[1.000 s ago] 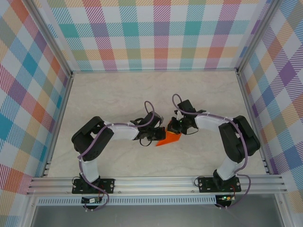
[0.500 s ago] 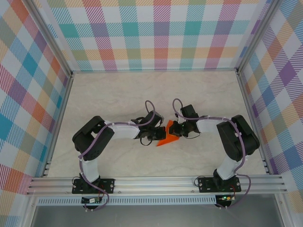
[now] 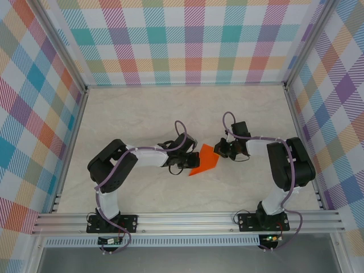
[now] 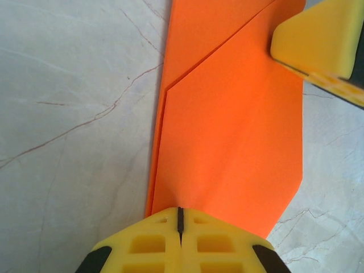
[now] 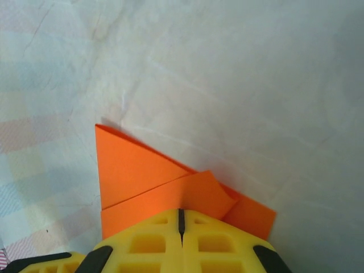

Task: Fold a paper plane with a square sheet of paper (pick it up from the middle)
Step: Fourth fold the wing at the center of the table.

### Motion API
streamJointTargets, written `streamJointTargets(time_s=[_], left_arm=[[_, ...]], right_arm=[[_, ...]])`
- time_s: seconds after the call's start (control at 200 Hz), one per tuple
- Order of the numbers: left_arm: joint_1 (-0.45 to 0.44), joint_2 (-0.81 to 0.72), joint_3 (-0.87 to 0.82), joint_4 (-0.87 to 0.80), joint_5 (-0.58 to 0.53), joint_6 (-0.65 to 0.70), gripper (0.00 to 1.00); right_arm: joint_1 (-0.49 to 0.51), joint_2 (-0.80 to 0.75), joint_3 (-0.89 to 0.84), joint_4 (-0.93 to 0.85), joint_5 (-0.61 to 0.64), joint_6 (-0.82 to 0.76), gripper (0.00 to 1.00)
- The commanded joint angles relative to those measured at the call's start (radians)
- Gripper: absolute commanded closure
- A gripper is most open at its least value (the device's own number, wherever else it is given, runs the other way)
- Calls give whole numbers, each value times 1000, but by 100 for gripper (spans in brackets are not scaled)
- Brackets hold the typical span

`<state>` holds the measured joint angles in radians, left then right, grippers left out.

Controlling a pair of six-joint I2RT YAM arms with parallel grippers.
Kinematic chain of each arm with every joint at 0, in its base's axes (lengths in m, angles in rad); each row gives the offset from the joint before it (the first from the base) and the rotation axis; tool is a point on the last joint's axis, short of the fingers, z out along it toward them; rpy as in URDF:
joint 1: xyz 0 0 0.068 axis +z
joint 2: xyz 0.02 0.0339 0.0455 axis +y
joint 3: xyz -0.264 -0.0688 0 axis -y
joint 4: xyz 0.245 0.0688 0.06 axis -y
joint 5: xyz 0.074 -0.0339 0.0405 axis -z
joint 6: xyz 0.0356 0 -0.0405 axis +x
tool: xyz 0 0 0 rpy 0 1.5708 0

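Note:
The square sheet of paper (image 3: 205, 161), bright orange and partly folded into a pointed shape, lies mid-table between both arms. My left gripper (image 3: 189, 164) is shut on its near-left edge; in the left wrist view the paper (image 4: 227, 125) runs flat away from the closed jaws (image 4: 180, 211), with a diagonal fold line showing. My right gripper (image 3: 218, 149) is shut at the paper's right edge. In the right wrist view a folded flap of the paper (image 5: 136, 165) curls up into the closed jaws (image 5: 181, 213). One of the right gripper's yellow fingers (image 4: 315, 40) shows at the paper's far corner.
The pale marble tabletop (image 3: 142, 114) is ringed by checkered walls (image 3: 187, 45) and aluminium rails (image 3: 187, 219) along the near edge. Both arm bases sit at the bottom of the top view.
My right gripper has slid rightward from over the paper to its right edge, uncovering more of the orange sheet. The left gripper has stayed put.

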<state>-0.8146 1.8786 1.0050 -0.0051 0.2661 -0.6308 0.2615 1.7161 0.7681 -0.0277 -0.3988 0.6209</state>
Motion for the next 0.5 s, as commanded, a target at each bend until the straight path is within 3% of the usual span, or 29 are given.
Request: streamJointTargets(time_s=[0.0, 0.25, 0.495], left_arm=[[4, 60, -53, -246, -36, 23, 100], [4, 56, -46, -231, -26, 29, 100], [3, 66, -22, -200, -14, 49, 100]], right_arm=[[-74, 43, 26, -17, 192, 5, 96], [-109, -23, 73, -82, 203, 25, 96], [-53, -135, -35, 47, -34, 75, 94]])
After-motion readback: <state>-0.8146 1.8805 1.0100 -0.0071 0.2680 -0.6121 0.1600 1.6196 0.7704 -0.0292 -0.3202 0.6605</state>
